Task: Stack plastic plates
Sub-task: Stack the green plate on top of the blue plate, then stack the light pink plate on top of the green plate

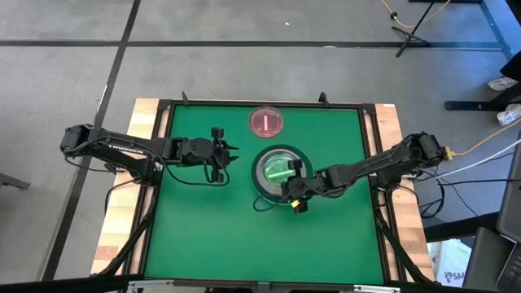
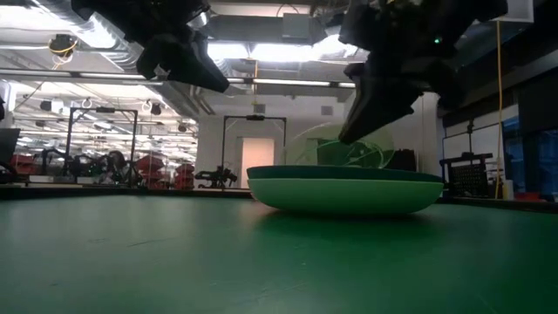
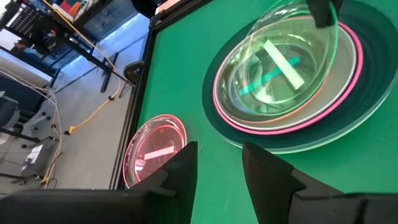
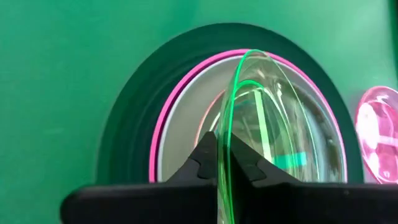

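A stack of plastic plates (image 1: 262, 192) sits mid-table: a light green one at the bottom, a dark green one on it, then a pink rim (image 4: 163, 106) and a pale grey-green one (image 3: 323, 93). Above it a small translucent green plate (image 3: 280, 68) stands tilted, with my right gripper (image 1: 295, 185) shut on it at the stack's near right side. A small pink plate (image 1: 266, 122) lies flat near the far edge. My left gripper (image 3: 221, 168) hovers open left of the stack, holding nothing. My right gripper pinches the translucent green plate's rim (image 4: 231, 118) between its two fingers (image 4: 205, 158). The fingers slant down from the table's right side. The plate tilts steeply, its held edge up and its opposite edge (image 3: 239, 102) low over the stack; whether that edge rests there I cannot tell.
Bare green mat (image 1: 212, 236) spreads around the stack, inside a dark frame (image 1: 159, 163). The small pink plate (image 3: 155, 149) lies between the stack and the far edge. Both arms reach in from the table's sides.
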Controlling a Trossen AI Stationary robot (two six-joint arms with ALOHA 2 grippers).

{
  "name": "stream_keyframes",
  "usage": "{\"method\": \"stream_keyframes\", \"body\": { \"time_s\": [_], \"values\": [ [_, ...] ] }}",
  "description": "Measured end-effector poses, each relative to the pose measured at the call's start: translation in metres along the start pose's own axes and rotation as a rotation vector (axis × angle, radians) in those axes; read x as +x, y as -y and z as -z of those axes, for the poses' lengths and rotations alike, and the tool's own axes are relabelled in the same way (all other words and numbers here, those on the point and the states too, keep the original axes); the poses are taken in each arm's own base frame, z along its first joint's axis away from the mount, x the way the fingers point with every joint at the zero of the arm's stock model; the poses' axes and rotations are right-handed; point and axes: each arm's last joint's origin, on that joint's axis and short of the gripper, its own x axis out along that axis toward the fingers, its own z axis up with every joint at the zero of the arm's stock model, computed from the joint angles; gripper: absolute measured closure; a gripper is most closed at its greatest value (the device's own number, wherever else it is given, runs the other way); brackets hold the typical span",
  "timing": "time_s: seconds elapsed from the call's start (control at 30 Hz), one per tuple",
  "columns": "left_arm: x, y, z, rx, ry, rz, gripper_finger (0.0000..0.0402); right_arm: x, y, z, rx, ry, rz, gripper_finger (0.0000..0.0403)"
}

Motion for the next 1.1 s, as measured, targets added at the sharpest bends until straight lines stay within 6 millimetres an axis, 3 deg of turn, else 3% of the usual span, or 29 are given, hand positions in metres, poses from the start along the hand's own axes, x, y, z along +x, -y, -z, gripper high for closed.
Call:
{"method": "stream_keyframes", "body": {
  "time_s": [0.13, 0.3, 0.43, 0.57, 0.67, 0.77, 1.1],
  "values": [
    [0.000, 0.000, 0.000, 0.000, 0.002, -0.001, 0.0281, 0.006, 0.002, 0.000, 0.047, 0.003, 0.023, 0.0378],
    [0.000, 0.000, 0.000, -0.001, 0.004, -0.002, 0.0281, 0.006, 0.003, 0.000, 0.066, 0.004, 0.006, 0.0309],
    [0.000, 0.000, 0.000, -0.002, 0.004, -0.002, 0.0281, -0.004, 0.008, -0.011, 0.059, -0.008, 0.003, 0.0252],
    [0.000, 0.000, 0.000, -0.002, 0.004, -0.003, 0.0281, -0.015, 0.022, -0.019, 0.032, -0.012, 0.011, 0.0220],
    [0.000, 0.000, -0.001, -0.004, 0.004, -0.002, 0.0281, -0.018, 0.044, -0.018, 0.035, -0.001, 0.051, 0.0213],
    [0.000, 0.000, -0.001, -0.007, 0.004, -0.002, 0.0281, -0.018, 0.080, -0.011, 0.104, -0.002, 0.113, 0.0215],
    [0.000, -0.001, -0.001, -0.033, 0.006, -0.003, 0.0281, 0.007, 0.197, 0.033, 0.512, 0.083, 0.267, 0.0228]
  ]
}}
